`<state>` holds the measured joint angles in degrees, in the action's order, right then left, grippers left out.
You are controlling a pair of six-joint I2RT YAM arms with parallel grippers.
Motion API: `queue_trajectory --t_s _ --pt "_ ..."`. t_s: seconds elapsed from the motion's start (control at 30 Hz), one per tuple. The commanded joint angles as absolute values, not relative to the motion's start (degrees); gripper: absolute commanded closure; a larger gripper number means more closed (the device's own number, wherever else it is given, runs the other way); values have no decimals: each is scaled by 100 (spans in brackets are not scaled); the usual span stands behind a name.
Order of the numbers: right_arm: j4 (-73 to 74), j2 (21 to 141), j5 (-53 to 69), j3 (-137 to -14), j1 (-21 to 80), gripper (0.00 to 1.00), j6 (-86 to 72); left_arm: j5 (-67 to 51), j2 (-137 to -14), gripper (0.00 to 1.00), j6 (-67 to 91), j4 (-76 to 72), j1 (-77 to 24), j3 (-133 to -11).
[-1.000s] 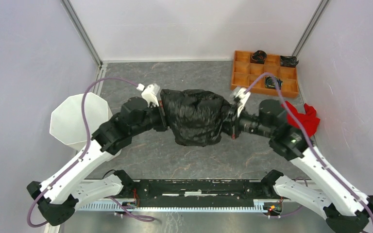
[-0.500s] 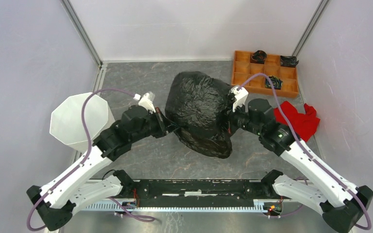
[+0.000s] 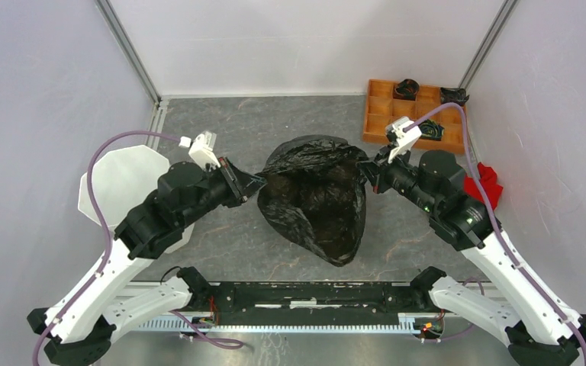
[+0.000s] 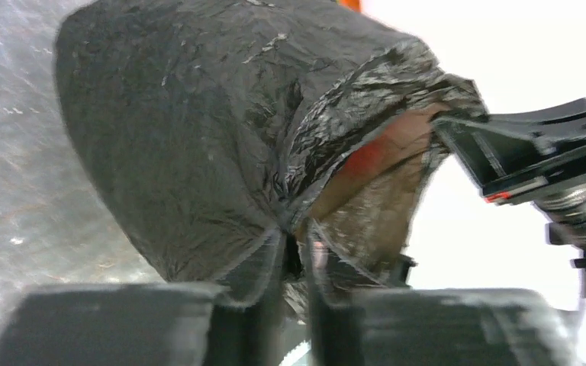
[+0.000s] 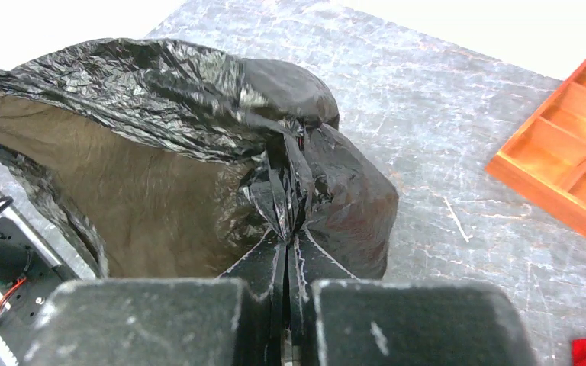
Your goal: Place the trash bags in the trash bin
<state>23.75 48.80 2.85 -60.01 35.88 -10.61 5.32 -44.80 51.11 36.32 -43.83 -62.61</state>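
Both jaws pinching bag (image 3: 317,202), arm (image 3: 149,221) seemingly overlapping bin (image 3: 120,177)

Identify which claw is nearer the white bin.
The left claw, pinching the black trash bag at the edge facing the white bin; the right claw pinches the opposite edge.

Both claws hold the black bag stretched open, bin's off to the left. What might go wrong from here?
The left claw and right claw each pinch only a thin fold of the bag; the film may slip or tear if pulled wider.
The bin sits partly under the left arm, so swinging over might knock it.
The bag looks wider than the bin and may drape outside.
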Motion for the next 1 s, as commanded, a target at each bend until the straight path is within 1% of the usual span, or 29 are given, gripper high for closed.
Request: queue_trajectory --t_s 0.0,0.03,0.07,0.1,0.17,0.2,0.23,0.33,0.4,0.47,0.53,0.57,0.6,0.63,0.7,0.8,0.87,0.97 --pt "2355 4804 -133 -5990 3578 100 -882 562 -4830 64 4400 3849 -4386 -6668" --pt "2352 4749 -198 -5985 3583 100 -865 525 -4953 48 4187 4073 -4386 -6939" --pt "2333 4684 -288 -5954 3578 100 -838 589 -5079 35 4099 4392 -4386 -7105" --pt "2308 4596 -428 -5931 3579 100 -808 749 -5197 24 3946 4781 -4386 -7431" --pt "2285 4444 -648 -5903 3584 100 -732 1398 -5365 9 3789 5809 -4386 -7988" --pt "2282 4393 -695 -5905 3579 99 -680 1835 -5422 4 3759 6246 -4386 -8257" --pt "2277 4363 -704 -5908 3585 99 -646 2330 -5457 1 3747 6641 -4386 -8522" --pt "2268 4338 -605 -5917 3586 99 -573 3793 -5480 0 3943 7561 -4385 -8975" --pt "2289 4371 -570 -5900 3577 99 -537 4736 -5465 1 4267 8007 -4386 -9040" --pt "2328 4370 -551 -5851 3578 99 -521 5315 -5467 6 4391 8236 -4385 -8943" --pt "2326 4332 -545 -5769 3588 98 -527 5848 -5519 7 4438 8398 -4370 -8767" --pt "2325 4320 -536 -5729 3585 98 -527 6068 -5530 6 4430 8401 -4345 -8647" --pt "2325 4300 -523 -5694 3585 98 -535 6206 -5566 3 4438 8394 -4302 -8575" --pt "2319 4285 -518 -5674 3581 98 -544 6315 -5630 1 4443 8394 -4235 -8544" --pt "2329 4268 -511 -5648 3578 98 -545 6466 -5748 0 4466 8365 -4075 -8512" --pt "2313 4243 -474 -5614 3584 98 -554 6627 -5858 0 4012 7960 -3710 -8281" --pt "2303 4266 -435 -5607 3581 98 -565 6131 -5833 0 3139 7118 -3268 -7922" --pt "2329 4306 -374 -5624 3577 99 -575 4805 -5876 0 2502 6382 -2444 -7606"
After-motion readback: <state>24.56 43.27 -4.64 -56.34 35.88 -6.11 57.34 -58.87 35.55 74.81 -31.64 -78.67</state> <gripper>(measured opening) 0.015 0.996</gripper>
